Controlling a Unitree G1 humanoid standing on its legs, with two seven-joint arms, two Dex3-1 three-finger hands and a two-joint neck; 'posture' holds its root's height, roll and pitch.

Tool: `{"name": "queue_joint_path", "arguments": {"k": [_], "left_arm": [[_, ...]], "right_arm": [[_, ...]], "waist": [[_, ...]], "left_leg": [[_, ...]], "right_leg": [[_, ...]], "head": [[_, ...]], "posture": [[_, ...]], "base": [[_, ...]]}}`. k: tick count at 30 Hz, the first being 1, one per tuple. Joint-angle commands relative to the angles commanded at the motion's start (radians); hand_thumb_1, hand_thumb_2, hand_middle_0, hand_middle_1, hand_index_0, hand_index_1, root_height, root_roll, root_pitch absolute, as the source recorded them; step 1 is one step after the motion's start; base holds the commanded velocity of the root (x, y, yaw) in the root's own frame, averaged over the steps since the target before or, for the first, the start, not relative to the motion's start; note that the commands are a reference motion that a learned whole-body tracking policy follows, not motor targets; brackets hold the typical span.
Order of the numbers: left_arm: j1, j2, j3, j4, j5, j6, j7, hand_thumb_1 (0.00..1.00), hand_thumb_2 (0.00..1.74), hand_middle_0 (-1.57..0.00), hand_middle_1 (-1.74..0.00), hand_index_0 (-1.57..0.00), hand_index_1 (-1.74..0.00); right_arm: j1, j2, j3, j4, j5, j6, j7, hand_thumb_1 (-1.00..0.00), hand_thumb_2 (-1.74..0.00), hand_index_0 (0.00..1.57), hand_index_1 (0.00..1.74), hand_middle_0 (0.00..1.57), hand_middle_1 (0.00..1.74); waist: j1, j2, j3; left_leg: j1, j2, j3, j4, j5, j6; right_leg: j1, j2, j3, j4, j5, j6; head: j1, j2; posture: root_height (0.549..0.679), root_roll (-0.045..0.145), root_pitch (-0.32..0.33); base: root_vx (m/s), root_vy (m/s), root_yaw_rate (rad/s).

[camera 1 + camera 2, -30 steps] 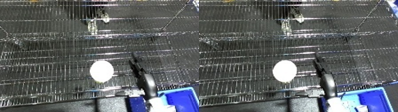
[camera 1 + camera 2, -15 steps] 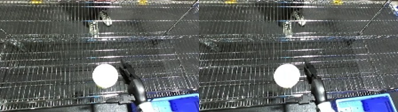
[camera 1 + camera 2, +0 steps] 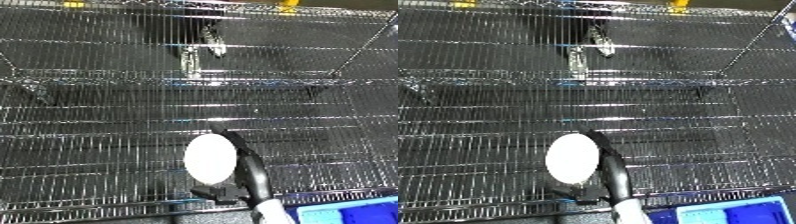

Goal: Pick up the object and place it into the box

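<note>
White oval object (image 3: 210,158) lies on the wire shelf (image 3: 98,135); the right hand (image 3: 243,172) cups its right side, fingers straight, thumb below. Blue bin (image 3: 731,214) sits at lower right.

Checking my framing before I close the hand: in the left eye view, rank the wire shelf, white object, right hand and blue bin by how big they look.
1. Wire shelf, fills most of the view.
2. White object and right hand: look alike, no ranking.
3. Blue bin: only a corner shows at the lower edge, so its real size is unsure.
</note>
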Motion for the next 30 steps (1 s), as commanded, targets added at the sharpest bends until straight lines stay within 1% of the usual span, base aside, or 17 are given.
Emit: {"name": "queue_joint_path", "arguments": {"k": [2,8,11,15,18,23,25,27,30], "left_arm": [[-0.001,-0.001,-0.003,0.002,-0.001,-0.002,-0.001,1.00,1.74,-1.57,-1.74,-1.57,-1.74],[-0.001,0.001,-0.006,0.010,-0.004,-0.010,-0.004,1.00,1.74,-1.57,-1.74,-1.57,-1.74],[0.003,0.003,-0.005,0.018,-0.004,-0.019,-0.007,1.00,1.74,-1.57,-1.74,-1.57,-1.74],[0.011,0.006,0.003,0.032,-0.005,-0.026,-0.017,1.00,1.74,-1.57,-1.74,-1.57,-1.74],[0.014,0.007,0.012,0.043,-0.010,-0.028,-0.022,1.00,1.74,-1.57,-1.74,-1.57,-1.74],[0.018,0.000,0.031,0.060,-0.013,-0.033,-0.024,1.00,1.74,-1.57,-1.74,-1.57,-1.74],[0.019,-0.003,0.041,0.065,-0.010,-0.034,-0.026,1.00,1.74,-1.57,-1.74,-1.57,-1.74],[0.020,-0.006,0.050,0.067,-0.004,-0.033,-0.025,1.00,1.74,-1.57,-1.74,-1.57,-1.74],[0.018,-0.009,0.067,0.073,0.002,-0.028,-0.020,1.00,1.74,-1.57,-1.74,-1.57,-1.74]], "right_arm": [[-0.009,-0.001,0.000,0.006,-0.003,0.002,-0.006,-0.60,-1.04,0.94,1.04,0.94,1.04],[-0.014,-0.006,-0.004,0.016,-0.006,0.000,-0.028,-0.60,-1.04,0.94,1.04,0.94,1.04],[-0.006,-0.008,-0.010,0.009,-0.011,-0.012,-0.037,-0.60,-1.04,0.94,1.04,0.94,1.04],[0.023,-0.011,-0.025,-0.032,-0.014,-0.029,-0.050,-0.60,-1.04,0.94,1.04,0.94,1.04],[0.070,-0.014,-0.047,-0.097,-0.016,-0.036,-0.060,-0.60,-1.04,0.94,1.04,0.94,1.04],[0.190,-0.007,-0.097,-0.236,-0.026,-0.051,-0.075,-0.60,-1.04,0.94,1.04,0.94,1.04],[0.244,-0.001,-0.120,-0.294,-0.028,-0.057,-0.077,-0.60,-1.04,0.94,1.04,0.94,1.04],[0.296,0.007,-0.141,-0.348,-0.036,-0.061,-0.077,-0.60,-1.04,0.94,1.04,0.94,1.04],[0.366,0.020,-0.169,-0.413,-0.052,-0.070,-0.075,-0.60,-1.04,0.94,1.04,0.94,1.04]], "waist": [[0.001,0.001,0.000],[-0.001,-0.002,0.000],[-0.005,-0.006,0.000],[-0.017,-0.016,0.000],[-0.034,-0.030,0.000],[-0.073,-0.057,0.000],[-0.089,-0.068,0.000],[-0.106,-0.079,0.000],[-0.130,-0.093,0.000]], "left_leg": [[0.000,0.000,-0.001,0.000,0.000,0.0005],[0.014,0.003,-0.002,-0.014,0.004,0.0005],[0.032,0.006,-0.006,-0.033,0.010,-0.0007],[0.077,0.015,-0.013,-0.070,0.021,-0.0047],[0.123,0.025,-0.018,-0.105,0.028,-0.0086],[0.211,0.048,-0.024,-0.169,0.045,-0.0162],[0.249,0.058,-0.025,-0.197,0.054,-0.0199],[0.285,0.068,-0.024,-0.221,0.062,-0.0239],[0.333,0.080,-0.019,-0.246,0.068,-0.0305]], "right_leg": [[-0.001,0.0002,-0.001,0.001,0.000,-0.0005],[0.012,0.0033,-0.001,-0.010,0.001,-0.0027],[0.030,0.0059,0.000,-0.025,0.004,-0.0032],[0.070,0.0111,0.003,-0.057,0.008,-0.0037],[0.112,0.0158,0.008,-0.088,0.013,-0.0021],[0.188,0.0247,0.018,-0.146,0.023,0.0021],[0.222,0.0296,0.021,-0.172,0.028,0.0045],[0.255,0.0350,0.024,-0.196,0.032,0.0064],[0.302,0.0437,0.027,-0.223,0.035,0.0071]], "head": [[0.001,0.000],[-0.001,0.015],[-0.005,0.021],[-0.032,0.017],[-0.061,0.010],[-0.121,-0.009],[-0.146,-0.012],[-0.173,-0.027],[-0.192,-0.045]], "posture": [[0.621,0.037,0.223],[0.622,0.037,0.218],[0.625,0.037,0.212],[0.629,0.038,0.196],[0.634,0.039,0.179],[0.642,0.041,0.144],[0.646,0.041,0.129],[0.649,0.041,0.114],[0.652,0.042,0.091]], "base": [[-0.024,-0.004,0.001],[-0.036,-0.020,-0.022],[-0.056,-0.039,-0.032],[-0.062,-0.037,-0.065],[-0.064,-0.039,-0.113],[-0.062,-0.044,-0.151],[-0.065,-0.065,-0.147],[-0.066,-0.077,-0.146],[-0.063,-0.092,-0.141]]}}
